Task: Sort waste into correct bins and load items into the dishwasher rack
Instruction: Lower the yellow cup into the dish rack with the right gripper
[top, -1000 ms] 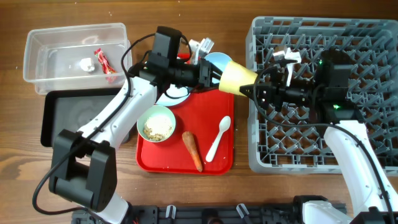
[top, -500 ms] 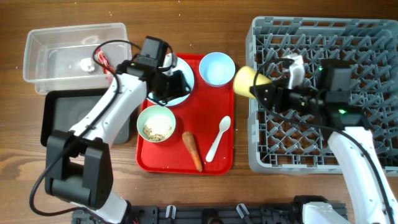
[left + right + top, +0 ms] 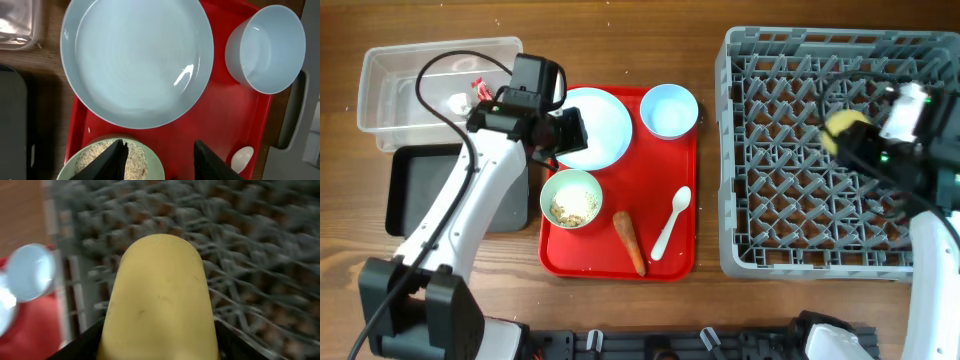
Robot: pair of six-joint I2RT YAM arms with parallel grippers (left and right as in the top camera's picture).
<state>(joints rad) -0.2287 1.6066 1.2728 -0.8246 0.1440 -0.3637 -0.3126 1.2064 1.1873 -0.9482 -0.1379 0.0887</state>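
Rack (image 3: 800,230) first, since it's the big grey thing filling the whole right side of the table. The red tray (image 3: 585,255) sits just left of it, in the middle. At the far left there's the clear tub (image 3: 390,110), and the black tray (image 3: 415,195) is right below it, partly under the left arm.

On the red tray, the white plate (image 3: 600,125) is at the top left. The blue bowl (image 3: 669,110) is beside it at the top right, close but not touching from what the left wrist view shows. The green bowl (image 3: 571,198) is below the plate and has rice scraps (image 3: 572,207) in it.

The left gripper (image 3: 160,162) hangs over the tray between the plate and the green bowl. Its fingers are spread apart with nothing in them.

The yellow cup (image 3: 844,128) is up over the right half of the rack, pinched between the fingers of the right gripper (image 3: 160,347). That wrist view is pretty blurry, but you can see a dark finger on each side of the cup.

The carrot (image 3: 629,242) lies on the tray below and to the right of the green bowl. The white spoon (image 3: 671,222) is just right of it, bowl end up.

In the tub, the red wrapper (image 3: 477,84) peeks out by the arm, and the little white scrap (image 3: 458,101) is next to it.
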